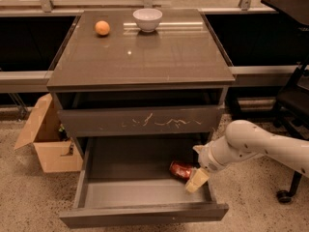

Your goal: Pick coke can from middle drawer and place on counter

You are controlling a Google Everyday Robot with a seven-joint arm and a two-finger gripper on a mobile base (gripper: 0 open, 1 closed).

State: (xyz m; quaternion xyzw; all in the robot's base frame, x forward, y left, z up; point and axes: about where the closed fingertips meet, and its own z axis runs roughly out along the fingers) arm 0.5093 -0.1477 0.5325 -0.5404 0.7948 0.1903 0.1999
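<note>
The coke can (181, 169), red with silver ends, lies on its side on the floor of the pulled-out middle drawer (140, 214), towards its right end. My gripper (195, 178) reaches down into the drawer from the right on a white arm. Its cream fingers (197, 180) are right beside the can's right end. The counter (140, 52) is the glossy dark top of the cabinet above.
An orange fruit (102, 28) and a white bowl (147, 19) stand at the back of the counter. The drawer front with whitish scratches (145, 121) is above the open drawer. An open cardboard box (46, 141) is on the floor at left. A black chair (292, 100) is at right.
</note>
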